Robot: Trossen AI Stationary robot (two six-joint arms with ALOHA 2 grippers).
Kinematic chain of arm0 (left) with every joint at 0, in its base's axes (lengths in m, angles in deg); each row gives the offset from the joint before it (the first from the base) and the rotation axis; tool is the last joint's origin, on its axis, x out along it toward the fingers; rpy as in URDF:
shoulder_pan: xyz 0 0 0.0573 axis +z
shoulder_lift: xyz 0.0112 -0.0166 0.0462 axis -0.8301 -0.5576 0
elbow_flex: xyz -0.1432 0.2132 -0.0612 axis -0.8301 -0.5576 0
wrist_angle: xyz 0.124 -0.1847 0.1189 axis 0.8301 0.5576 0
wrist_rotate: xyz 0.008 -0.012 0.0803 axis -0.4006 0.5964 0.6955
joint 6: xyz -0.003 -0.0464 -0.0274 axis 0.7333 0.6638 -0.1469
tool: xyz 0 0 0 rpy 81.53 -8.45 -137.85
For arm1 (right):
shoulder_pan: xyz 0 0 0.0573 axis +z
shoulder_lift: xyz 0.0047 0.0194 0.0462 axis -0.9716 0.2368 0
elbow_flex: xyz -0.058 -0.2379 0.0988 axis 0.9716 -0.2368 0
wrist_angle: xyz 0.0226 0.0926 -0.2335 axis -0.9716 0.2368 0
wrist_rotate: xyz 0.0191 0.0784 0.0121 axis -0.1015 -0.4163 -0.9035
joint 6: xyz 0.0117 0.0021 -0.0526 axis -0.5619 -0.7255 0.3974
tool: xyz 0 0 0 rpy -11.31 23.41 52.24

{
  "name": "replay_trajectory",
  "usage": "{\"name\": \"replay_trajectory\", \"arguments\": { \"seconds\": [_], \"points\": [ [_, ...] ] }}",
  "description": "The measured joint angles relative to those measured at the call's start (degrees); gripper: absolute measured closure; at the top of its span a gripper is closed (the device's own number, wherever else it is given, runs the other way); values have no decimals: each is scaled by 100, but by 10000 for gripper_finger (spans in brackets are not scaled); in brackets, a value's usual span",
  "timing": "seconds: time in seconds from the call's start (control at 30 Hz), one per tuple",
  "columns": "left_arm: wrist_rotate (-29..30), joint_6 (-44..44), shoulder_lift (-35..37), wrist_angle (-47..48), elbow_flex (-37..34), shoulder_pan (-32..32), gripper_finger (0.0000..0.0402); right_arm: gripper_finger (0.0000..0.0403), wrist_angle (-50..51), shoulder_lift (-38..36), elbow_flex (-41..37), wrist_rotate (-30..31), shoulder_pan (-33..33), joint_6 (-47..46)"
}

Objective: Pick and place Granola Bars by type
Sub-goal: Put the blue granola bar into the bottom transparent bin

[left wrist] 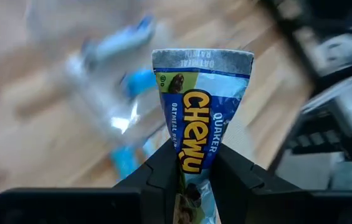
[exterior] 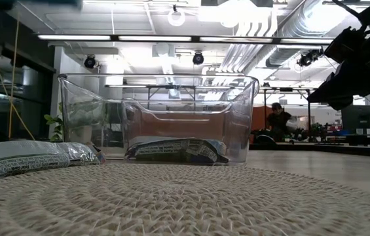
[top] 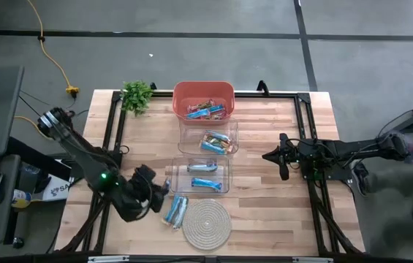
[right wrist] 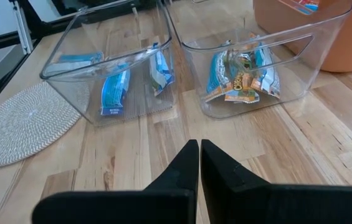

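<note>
Left gripper (left wrist: 194, 180), at table's 7 o'clock, pinches a light-blue foil-wrapped oatmeal granola bar (left wrist: 199, 118) by its lower end; fingers narrowly parted w/ the wrapper squeezed between, bar standing up beyond the tips. Likely gripped at one end so it can drop cleanly into a bin. Just beside it, toward 6 o'clock, two more blue foil bars (top: 176, 210) lie loose next to the round woven rope coaster (top: 207, 223). At centre, near clear plastic bin (top: 201, 176) holds blue bars, matching type; farther clear bin (top: 208, 136) holds orange-and-blue ones; red tub (top: 203, 100) at 12 holds mixed bars. Right gripper (right wrist: 199, 163) waits at 3 o'clock, fingers closed together, holding nothing.
</note>
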Motion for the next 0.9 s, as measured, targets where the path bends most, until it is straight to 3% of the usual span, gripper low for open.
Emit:
{"name": "replay_trajectory", "arguments": {
  "seconds": [0.2, 0.37, 0.6, 0.9],
  "points": [
    [969, -1789, 596, -727, 2, 113, 323, 402, 0, 0, 0, 0, 0, 0],
    [873, -3378, 887, -1260, 7, 737, 323, 402, 0, -2, 0, 0, -2, 0],
    [-672, -5836, 924, -2116, 7, 2153, 323, 402, 0, -2, 0, 0, -2, 0],
    [-2639, -7278, 776, -2363, 11, 3637, 323, 402, 0, -2, 0, 0, -2, 0]
  ]
}}
